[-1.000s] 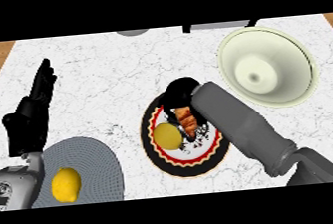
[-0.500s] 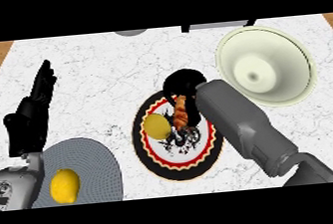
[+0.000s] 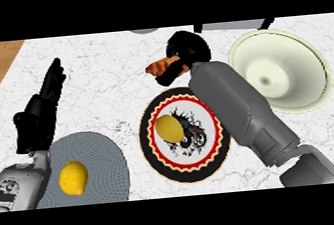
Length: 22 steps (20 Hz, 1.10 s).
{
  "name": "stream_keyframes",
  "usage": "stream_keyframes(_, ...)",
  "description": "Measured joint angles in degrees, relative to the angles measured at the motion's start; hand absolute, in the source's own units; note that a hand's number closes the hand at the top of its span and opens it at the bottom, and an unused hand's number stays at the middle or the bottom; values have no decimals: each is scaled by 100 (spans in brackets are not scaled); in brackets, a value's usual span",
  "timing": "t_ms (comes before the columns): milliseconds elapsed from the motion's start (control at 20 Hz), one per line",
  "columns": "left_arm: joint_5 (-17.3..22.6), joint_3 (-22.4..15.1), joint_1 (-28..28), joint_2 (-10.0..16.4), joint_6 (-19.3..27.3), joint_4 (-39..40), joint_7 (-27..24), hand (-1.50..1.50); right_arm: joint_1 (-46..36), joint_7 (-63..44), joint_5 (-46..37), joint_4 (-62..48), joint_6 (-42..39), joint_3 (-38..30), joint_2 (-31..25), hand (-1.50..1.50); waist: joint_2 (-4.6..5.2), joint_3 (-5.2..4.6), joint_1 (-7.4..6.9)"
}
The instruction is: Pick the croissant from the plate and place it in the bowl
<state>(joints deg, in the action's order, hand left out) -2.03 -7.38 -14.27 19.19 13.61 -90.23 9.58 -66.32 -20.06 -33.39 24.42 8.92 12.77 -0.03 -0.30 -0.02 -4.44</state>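
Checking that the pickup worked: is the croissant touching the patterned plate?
Apart. The head view shows the croissant held in the right hand, with bare counter visible between it and the patterned plate.

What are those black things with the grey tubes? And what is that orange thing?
You are looking down through the robot's own eyes, from its head, at a kitchen counter. The grey tubes are its forearms, and the black things are its hands.

The right hand has its fingers curled round the orange thing, which is a croissant. It holds it out past the far edge of the patterned plate, where a round yellow fruit lies. The croissant is meant to go into the big pale bowl on the right, but it is not there yet.

The left hand is resting open at the left, fingers up. Beside it is a grey plate with a lemon on it.
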Motion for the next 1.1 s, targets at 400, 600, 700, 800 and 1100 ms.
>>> stream_keyframes(400,-41,-101,-184,-77,-63,149,21,0,-861,-2450,-213,266,2365,327,2,150,7,-27,-172)
stream_keyframes(600,-47,-46,-258,-80,-61,241,-15,0,-1133,-3551,-538,183,2859,884,-15,150,17,-29,-138)
stream_keyframes(700,-75,-16,-246,-93,-21,277,-27,0,-1214,-3891,-691,187,3045,1113,-23,150,21,-24,-64)
stream_keyframes(800,-62,38,-259,-73,-30,301,-22,0,-1165,-4033,-829,223,3256,1318,-34,150,20,-20,10)
stream_keyframes(1100,-88,160,14,-48,48,189,-86,0,-944,-4130,-1290,139,3856,1376,-95,150,-2,-7,278)
